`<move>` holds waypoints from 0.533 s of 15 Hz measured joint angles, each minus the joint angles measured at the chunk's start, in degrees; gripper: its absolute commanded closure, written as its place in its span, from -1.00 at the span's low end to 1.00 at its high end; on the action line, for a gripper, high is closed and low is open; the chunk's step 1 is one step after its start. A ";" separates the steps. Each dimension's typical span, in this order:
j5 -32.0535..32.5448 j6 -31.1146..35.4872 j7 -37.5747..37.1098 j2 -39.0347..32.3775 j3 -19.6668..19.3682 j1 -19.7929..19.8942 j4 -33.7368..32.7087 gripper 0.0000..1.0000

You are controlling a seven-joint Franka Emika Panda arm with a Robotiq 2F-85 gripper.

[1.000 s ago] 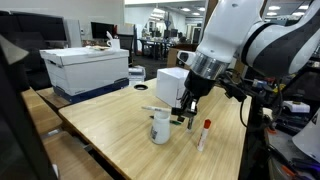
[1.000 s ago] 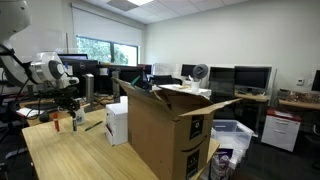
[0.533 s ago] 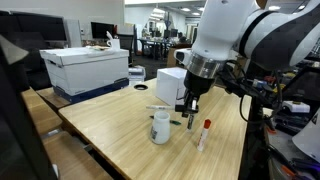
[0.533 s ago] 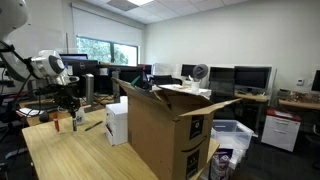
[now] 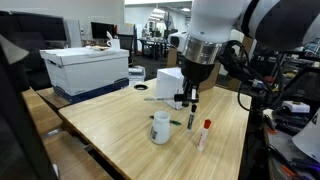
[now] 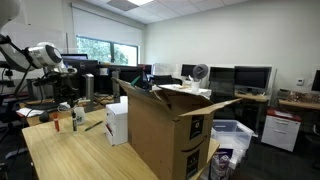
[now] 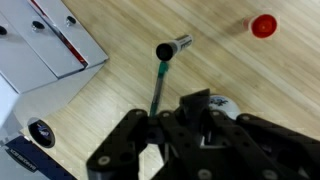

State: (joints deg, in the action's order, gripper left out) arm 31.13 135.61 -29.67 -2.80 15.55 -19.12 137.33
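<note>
My gripper (image 5: 189, 100) hangs above the wooden table (image 5: 110, 125), near a green marker (image 5: 190, 121) that lies flat there. Its fingers look shut together with a thin white object between them. A white mug (image 5: 160, 127) stands right beside the marker, and a red-capped marker (image 5: 204, 133) stands on the other side. In the wrist view the green marker (image 7: 158, 75) lies ahead of the gripper (image 7: 195, 105), the mug's rim (image 7: 218, 103) peeks from behind the fingers, and the red cap (image 7: 263, 25) is at the top right. The gripper (image 6: 67, 98) also shows in an exterior view.
A small white box (image 5: 171, 83) stands just behind the gripper and shows in the wrist view (image 7: 40, 40). A white storage bin (image 5: 85, 68) sits at the table's far end. A large open cardboard box (image 6: 165, 130) stands by the table.
The gripper has risen a little higher above the tabletop. The green marker, mug and red-capped marker have stayed in place.
</note>
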 measured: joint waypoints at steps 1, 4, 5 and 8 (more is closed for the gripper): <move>-0.88 -1.47 1.44 0.15 0.34 0.00 -0.52 0.90; -4.56 -7.10 7.20 0.37 1.13 0.00 -2.34 0.89; -5.65 -9.36 9.10 0.37 1.31 0.00 -3.09 0.89; -7.33 -16.61 13.57 0.37 1.74 0.00 -5.52 0.89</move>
State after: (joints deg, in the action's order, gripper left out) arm 23.80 119.00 -16.10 -2.43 17.28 -19.12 131.81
